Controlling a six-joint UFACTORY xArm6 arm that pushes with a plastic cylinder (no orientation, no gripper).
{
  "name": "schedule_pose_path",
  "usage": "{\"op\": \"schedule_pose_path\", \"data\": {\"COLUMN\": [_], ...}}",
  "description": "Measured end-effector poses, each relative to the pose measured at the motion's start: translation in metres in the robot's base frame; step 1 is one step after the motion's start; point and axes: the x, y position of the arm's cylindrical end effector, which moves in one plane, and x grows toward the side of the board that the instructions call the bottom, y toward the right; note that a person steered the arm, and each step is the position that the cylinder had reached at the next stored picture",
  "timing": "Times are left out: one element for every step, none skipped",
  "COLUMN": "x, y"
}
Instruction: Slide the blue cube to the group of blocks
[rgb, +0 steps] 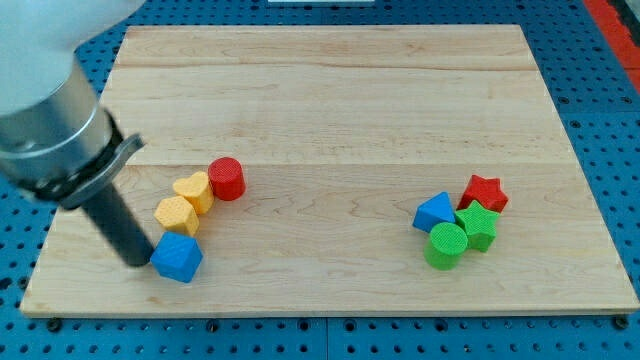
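Observation:
The blue cube (177, 258) lies near the board's bottom left corner. My tip (139, 262) rests right against its left side. Just above the cube lie a yellow hexagonal block (177, 215), a yellow heart block (193, 190) and a red cylinder (227, 179), close together in a diagonal row. At the view's right sits a tight group: a blue triangular block (435, 213), a red star (484, 192), a green cylinder (446, 245) and another green block (477, 227).
The wooden board (330, 90) lies on a blue perforated table. The arm's grey body (50, 130) fills the view's upper left and hangs over the board's left edge.

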Motion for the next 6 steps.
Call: {"op": "schedule_pose_path", "data": {"x": [-0.001,0.022,0.063,0.049,0.032,0.045], "y": [0.134,0.067,0.096,0.187,0.235,0.215]}}
